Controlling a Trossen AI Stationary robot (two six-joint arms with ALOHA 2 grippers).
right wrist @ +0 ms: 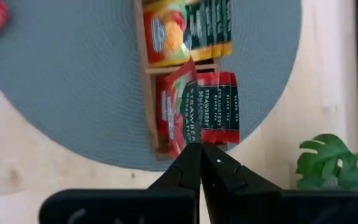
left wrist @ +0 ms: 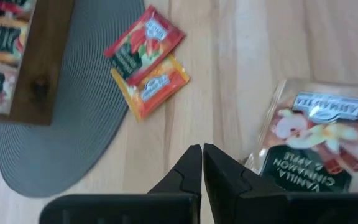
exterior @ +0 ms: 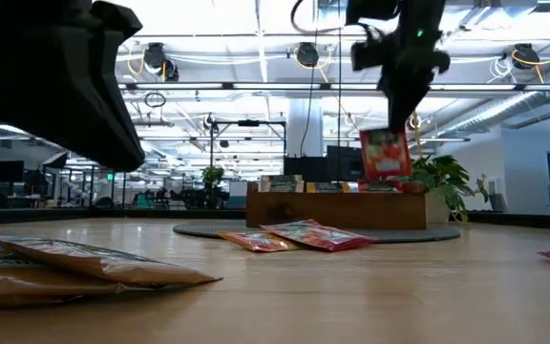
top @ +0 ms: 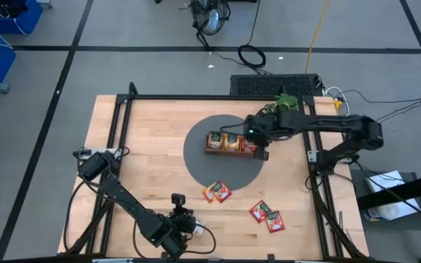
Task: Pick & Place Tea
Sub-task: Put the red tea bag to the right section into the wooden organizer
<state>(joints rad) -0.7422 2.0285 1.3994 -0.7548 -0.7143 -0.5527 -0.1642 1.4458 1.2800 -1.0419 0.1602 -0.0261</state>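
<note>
My right gripper (top: pixel 262 151) is shut on a red tea sachet (exterior: pixel 385 153) that hangs above the right end of the brown wooden tray (exterior: pixel 337 207). The tray (top: pixel 212 150) stands on a round grey mat (top: pixel 196 157) and holds red sachets (right wrist: pixel 219 106) and orange sachets (right wrist: pixel 185 31) standing on edge. My left gripper (left wrist: pixel 202 152) is shut and empty near the table's near edge, beside a tan sachet (left wrist: pixel 309 137). A red sachet (left wrist: pixel 145 40) and an orange sachet (left wrist: pixel 157 87) lie flat at the mat's near edge. My right gripper pinches the red sachet by an edge (right wrist: pixel 188 138) between its two fingers, coming from above and pointing down. The sachet hangs upright below the fingers (exterior: pixel 387 134), lifted clear over the tray's right compartment.
Two more red sachets (top: pixel 267 215) lie flat on the wood at the near right. A green leafy plant (top: pixel 285 102) stands just beyond the tray at the far side. A black frame (top: pixel 123 131) runs along the table's edges.
</note>
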